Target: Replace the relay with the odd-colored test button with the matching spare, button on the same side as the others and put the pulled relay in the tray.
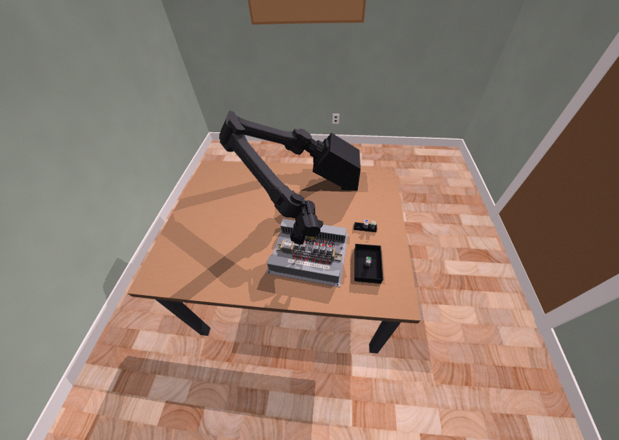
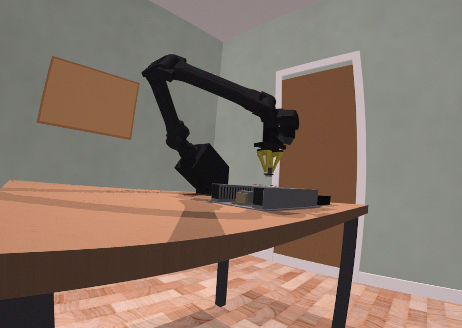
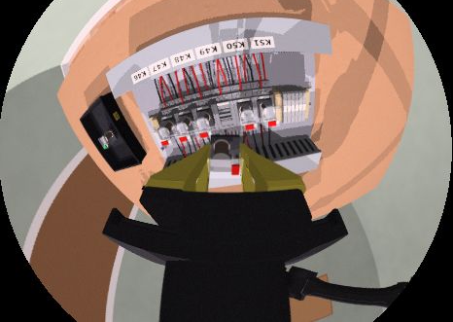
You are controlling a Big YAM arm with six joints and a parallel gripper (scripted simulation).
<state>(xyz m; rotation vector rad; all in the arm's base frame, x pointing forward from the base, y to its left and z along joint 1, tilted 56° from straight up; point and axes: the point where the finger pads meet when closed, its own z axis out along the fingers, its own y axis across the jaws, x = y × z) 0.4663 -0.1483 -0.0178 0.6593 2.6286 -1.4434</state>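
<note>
The spare relay (image 3: 223,152) is a small clear-bodied block with a dark round coil inside and a red test button at its lower right corner. It hangs in the air over the grey relay panel (image 1: 320,272) on the worktop (image 1: 225,224), above a gap in the row of red-buttoned relays (image 3: 249,116). The hand (image 3: 225,170) is closed partway on it, yellow fingers pressing its two sides. The black tray (image 1: 378,269) holds a green-buttoned relay (image 1: 368,261).
</note>
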